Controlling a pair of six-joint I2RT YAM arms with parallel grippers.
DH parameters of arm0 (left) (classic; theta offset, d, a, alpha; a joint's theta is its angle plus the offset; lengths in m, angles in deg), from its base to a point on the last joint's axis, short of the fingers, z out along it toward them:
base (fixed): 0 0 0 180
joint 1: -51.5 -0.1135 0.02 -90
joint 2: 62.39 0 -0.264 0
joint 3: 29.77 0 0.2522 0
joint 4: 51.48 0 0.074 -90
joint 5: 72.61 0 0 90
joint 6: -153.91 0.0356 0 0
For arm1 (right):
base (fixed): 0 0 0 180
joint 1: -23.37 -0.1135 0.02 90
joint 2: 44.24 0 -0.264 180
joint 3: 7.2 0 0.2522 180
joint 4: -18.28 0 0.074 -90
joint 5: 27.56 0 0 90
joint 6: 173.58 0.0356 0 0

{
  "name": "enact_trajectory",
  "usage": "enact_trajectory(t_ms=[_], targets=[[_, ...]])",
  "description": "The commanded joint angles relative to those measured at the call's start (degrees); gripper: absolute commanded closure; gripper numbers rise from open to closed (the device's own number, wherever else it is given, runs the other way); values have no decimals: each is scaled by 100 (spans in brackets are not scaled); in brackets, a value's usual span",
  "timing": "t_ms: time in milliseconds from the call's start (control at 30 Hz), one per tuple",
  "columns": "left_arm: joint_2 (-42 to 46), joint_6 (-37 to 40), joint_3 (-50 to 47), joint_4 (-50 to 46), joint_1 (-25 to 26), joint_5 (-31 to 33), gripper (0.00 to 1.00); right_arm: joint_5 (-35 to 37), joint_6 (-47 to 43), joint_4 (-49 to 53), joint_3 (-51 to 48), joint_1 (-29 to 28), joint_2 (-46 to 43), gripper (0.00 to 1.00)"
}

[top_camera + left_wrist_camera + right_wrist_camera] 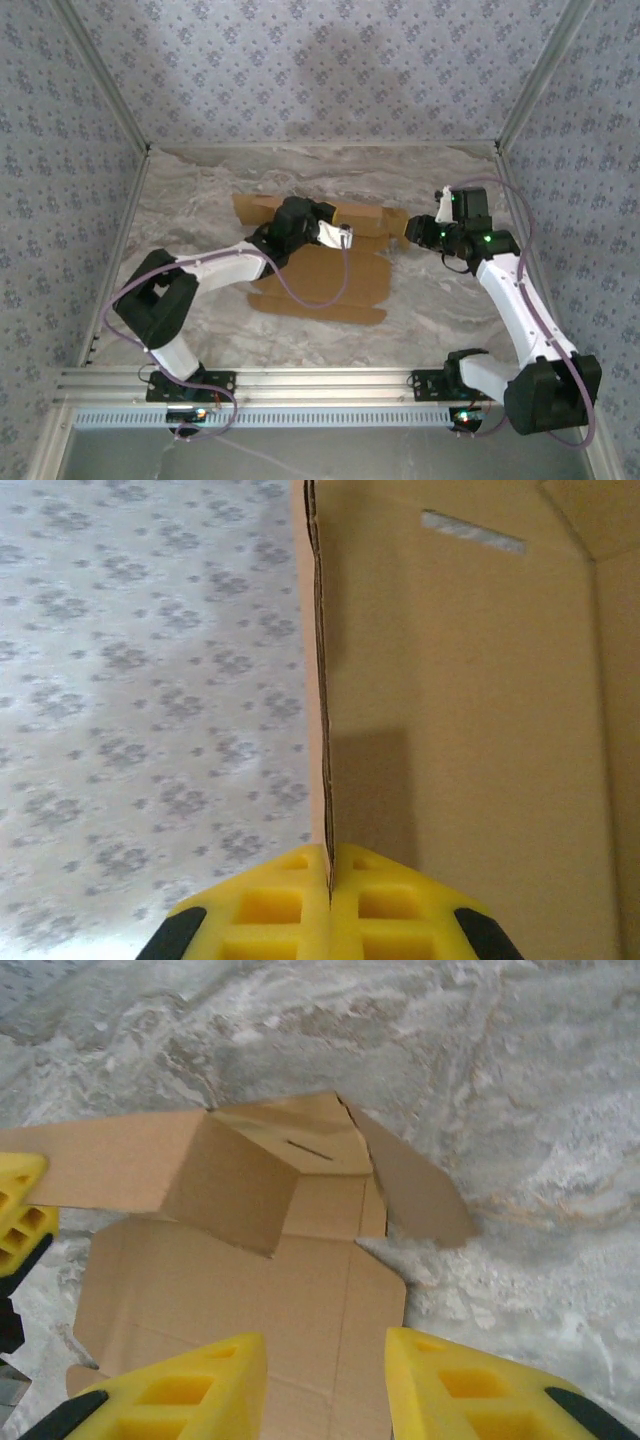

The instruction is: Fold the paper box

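The tan paper box (322,282) lies partly unfolded on the marbled table, with its rear panels raised. My left gripper (338,236) reaches over its middle. In the left wrist view the yellow fingers (290,900) are shut on the edge of an upright panel of the paper box (480,730), which runs straight up from the left gripper (329,868). My right gripper (414,233) hovers at the box's right end. Its yellow fingers (470,1390) stand apart above a flat panel of the paper box (250,1290), and the right gripper (325,1365) has nothing between them.
Patterned walls (330,70) enclose the table (200,190) on three sides. An aluminium rail (300,385) runs along the near edge by the arm bases. A raised side flap (415,1185) stands beside bare marbled surface (540,1110) on the right.
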Motion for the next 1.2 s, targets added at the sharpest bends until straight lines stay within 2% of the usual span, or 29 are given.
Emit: enact_trajectory(t_ms=[0, 133, 267, 333, 400, 500, 633, 767, 933, 1167], targets=[[-468, 364, -467, 1257, 241, 508, 100, 47, 306, 214, 42, 96, 126, 59], [-734, 741, -640, 2008, 420, 784, 100, -45, 849, -284, -237, 339, 159, 51], [-719, 800, -746, 1984, 497, 792, 100, -657, 1169, -857, -292, 816, 222, 47], [-692, 736, -803, 1950, 498, 779, 100, -622, 1403, -1060, -278, 999, 247, 46], [-659, 721, -851, 1886, 499, 722, 100, -286, 1591, -1171, -231, 1162, 373, 46], [-608, 680, -854, 1823, 497, 673, 100, -253, 1652, -1375, 29, 1285, 1026, 46], [-543, 652, -841, 1670, 489, 626, 100, -759, 1363, -1169, 818, 1205, 2497, 49], [-615, 611, -765, 1649, 476, 677, 100, -1412, 1141, -913, 1272, 910, 3386, 53], [-727, 615, -722, 1685, 489, 737, 100, -1603, 1085, -891, 1092, 409, 3282, 55], [-772, 546, -644, 1640, 485, 831, 100, -1848, 1716, -1146, 504, 354, 2652, 55]])
